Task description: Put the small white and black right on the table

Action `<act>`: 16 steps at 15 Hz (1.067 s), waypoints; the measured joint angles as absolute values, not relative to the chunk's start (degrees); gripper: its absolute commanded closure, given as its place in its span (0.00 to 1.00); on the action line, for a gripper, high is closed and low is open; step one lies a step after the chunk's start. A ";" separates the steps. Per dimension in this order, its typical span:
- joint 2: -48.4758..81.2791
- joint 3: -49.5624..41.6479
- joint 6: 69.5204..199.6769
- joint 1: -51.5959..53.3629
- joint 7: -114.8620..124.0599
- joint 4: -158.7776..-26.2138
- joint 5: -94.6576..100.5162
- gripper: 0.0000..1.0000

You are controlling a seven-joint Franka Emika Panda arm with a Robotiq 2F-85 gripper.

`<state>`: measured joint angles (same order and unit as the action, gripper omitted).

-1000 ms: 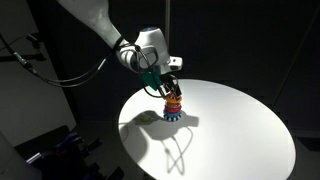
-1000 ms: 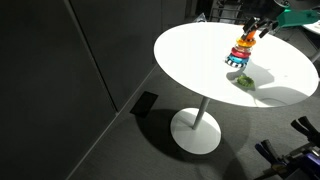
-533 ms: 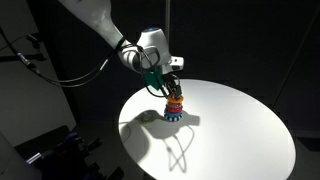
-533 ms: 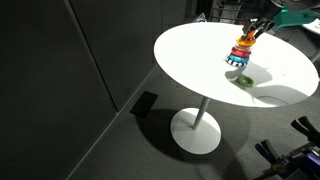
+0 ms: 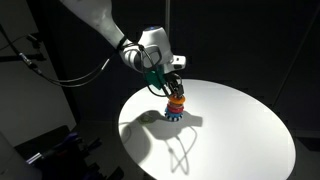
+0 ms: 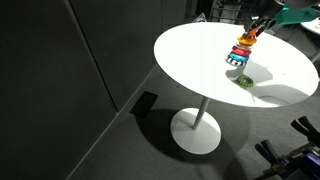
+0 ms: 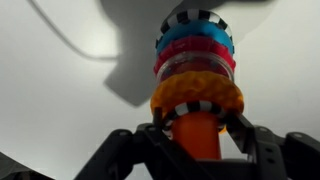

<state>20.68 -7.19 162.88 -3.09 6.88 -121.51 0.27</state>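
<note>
1. On top of the ring toy (image 7: 195, 60), nearest the wrist camera, we see the small white and black ring (image 7: 200, 107). It is a thin checkered band lying on the toy's orange ring (image 7: 197, 92) and circling the toy's orange post (image 7: 200, 138).
2. Right above the toy, the gripper (image 7: 200, 125) hangs with its jaws spread to either side of the post. Its dark fingers (image 7: 245, 138) reach down to the level of the checkered band, which lies between them.
3. The fingertips look to be at the band's edge, but we cannot tell whether they press on it or merely stand beside it.
4. Below the orange ring, the toy carries a red ring (image 7: 195, 66) and a blue ring (image 7: 195, 42). At the far end is a wider checkered rim.
5. Under the toy is the table (image 5: 235, 135), where the toy (image 5: 174, 106) stands upright on the white top. In both exterior views the gripper (image 5: 172, 88) sits directly over it.
6. In an exterior view the toy (image 6: 240, 53) rests on the table (image 6: 190, 55) toward the rim on the arm's side, with the gripper (image 6: 252, 32) above it.
</note>
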 measured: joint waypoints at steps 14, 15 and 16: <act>14.60 -8.45 162.68 -3.13 7.21 -121.75 0.27 0.59; 13.89 -8.45 162.52 -3.13 7.21 -121.88 0.27 0.59; 13.14 -8.45 162.15 -3.13 7.21 -122.10 0.27 0.59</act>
<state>13.14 -8.45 162.15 -3.13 7.21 -122.10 0.27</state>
